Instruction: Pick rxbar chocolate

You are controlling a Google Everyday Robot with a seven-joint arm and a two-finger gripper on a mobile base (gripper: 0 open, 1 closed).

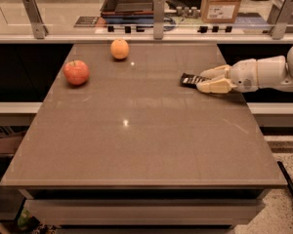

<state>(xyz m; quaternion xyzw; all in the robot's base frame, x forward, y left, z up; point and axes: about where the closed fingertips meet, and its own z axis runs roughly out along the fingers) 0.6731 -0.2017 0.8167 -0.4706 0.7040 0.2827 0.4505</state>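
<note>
Brown bench fills the view, with a railed counter behind it carrying a box; an apple sits at the far left, an orange just beyond it toward the back; the rxbar lies flat at the right side, well apart from both fruits; the pincer reaches in from the right, low over the bench, fingers closed on the rxbar's right end
</note>
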